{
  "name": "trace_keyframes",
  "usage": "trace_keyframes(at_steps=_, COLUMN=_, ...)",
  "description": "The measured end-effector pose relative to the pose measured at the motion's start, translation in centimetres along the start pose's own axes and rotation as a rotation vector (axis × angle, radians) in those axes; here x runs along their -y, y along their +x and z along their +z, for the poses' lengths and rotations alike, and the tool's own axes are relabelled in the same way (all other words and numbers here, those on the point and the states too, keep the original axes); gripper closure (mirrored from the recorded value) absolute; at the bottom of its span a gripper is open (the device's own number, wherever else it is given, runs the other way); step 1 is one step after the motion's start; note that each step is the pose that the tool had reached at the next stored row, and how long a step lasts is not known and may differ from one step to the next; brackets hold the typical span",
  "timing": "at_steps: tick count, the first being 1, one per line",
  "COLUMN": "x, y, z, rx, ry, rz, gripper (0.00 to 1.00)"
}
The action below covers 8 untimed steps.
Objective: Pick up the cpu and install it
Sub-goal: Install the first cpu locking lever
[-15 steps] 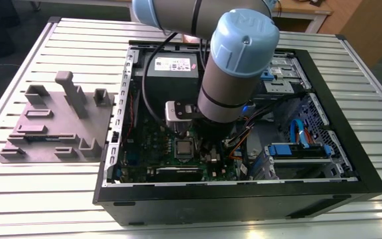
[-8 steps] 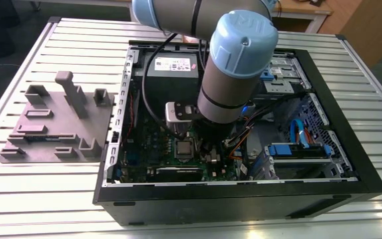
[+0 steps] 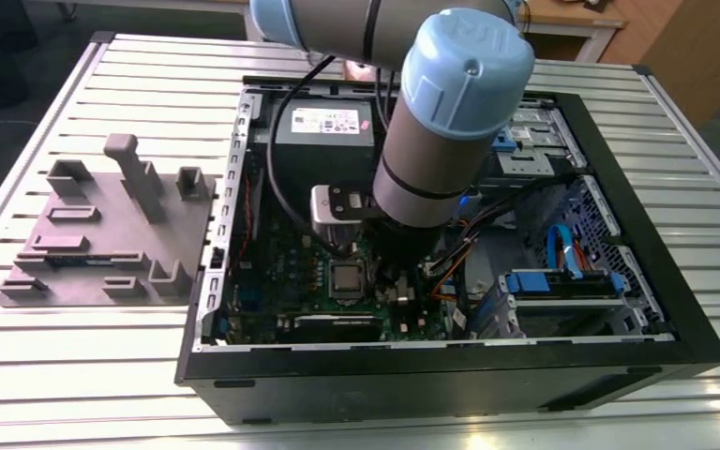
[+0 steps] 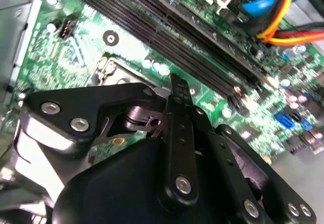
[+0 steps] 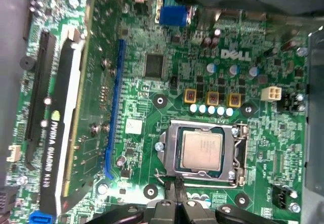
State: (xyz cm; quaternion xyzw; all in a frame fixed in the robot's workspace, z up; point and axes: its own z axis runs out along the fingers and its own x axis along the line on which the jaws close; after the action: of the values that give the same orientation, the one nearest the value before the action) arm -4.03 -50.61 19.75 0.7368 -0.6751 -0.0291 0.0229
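Pincer (image 5: 175, 196) beside socketed cpu (image 5: 201, 150), fingertips closed.

Dull silver metal cpu (image 5: 201, 150) in a shiny steel socket frame (image 5: 239, 153), glossy green motherboard (image 5: 167, 90), matt black plastic hand (image 4: 174, 90), ribbed metal worktop (image 3: 97, 347).

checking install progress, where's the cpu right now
The cpu sits in the motherboard socket frame in the first wrist view, beside the hand; in the exterior view it lies just below the arm.
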Motion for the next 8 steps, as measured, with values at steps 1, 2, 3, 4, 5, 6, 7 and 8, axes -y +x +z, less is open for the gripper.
trace_keyframes(at_steps=1, x=-0.03, y=-0.01, z=-0.36, rx=0.0005, ry=-0.0010, rz=0.000, gripper=0.90)
trace_keyframes(at_steps=2, x=-0.06, y=-0.01, z=-0.82, rx=0.0002, ry=-0.0020, rz=0.000, gripper=0.90)
trace_keyframes(at_steps=3, x=-0.08, y=-0.02, z=-1.18, rx=0.0003, ry=-0.0026, rz=0.000, gripper=0.90)
trace_keyframes(at_steps=4, x=-0.11, y=-0.02, z=-1.55, rx=0.0005, ry=-0.0034, rz=0.000, gripper=0.90)
trace_keyframes(at_steps=5, x=-0.15, y=-0.02, z=-1.97, rx=0.0004, ry=-0.0042, rz=0.000, gripper=0.90)
trace_keyframes(at_steps=6, x=-0.17, y=-0.03, z=-2.37, rx=0.0004, ry=-0.0048, rz=0.000, gripper=0.90)
trace_keyframes(at_steps=7, x=-0.20, y=-0.03, z=-2.71, rx=0.0004, ry=-0.0050, rz=0.000, gripper=0.90)
trace_keyframes(at_steps=8, x=-0.21, y=-0.03, z=-2.90, rx=0.0004, ry=-0.0051, rz=0.000, gripper=0.90)
